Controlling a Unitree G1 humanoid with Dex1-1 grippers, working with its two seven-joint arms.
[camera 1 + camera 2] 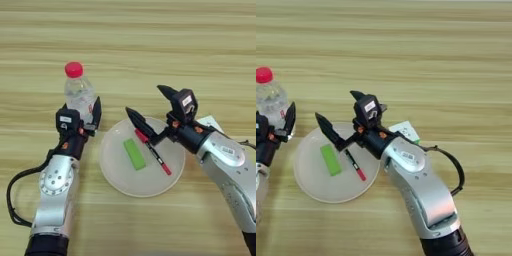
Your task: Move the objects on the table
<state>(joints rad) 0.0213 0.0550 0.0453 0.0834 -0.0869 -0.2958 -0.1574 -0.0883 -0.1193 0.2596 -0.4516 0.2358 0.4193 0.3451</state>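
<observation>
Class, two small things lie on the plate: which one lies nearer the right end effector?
The red-and-black pen: one end lies at the right end effector, while the green block lies farther left on the plate.

We see two arms cased in smooth silver-grey shells with rounded joints. The left arm carries a circular disc set with a ring of small screws, and a black cable loops out from its side. Its dark base collar shows at the bottom edge. The left pincer is black with small orange-red marks on its housing. The right arm has a thin black cable arching off its shell and a black ribbed cuff at the base. The right pincer has two long, pointed black fingers, a white label on its black housing and orange marks.
</observation>
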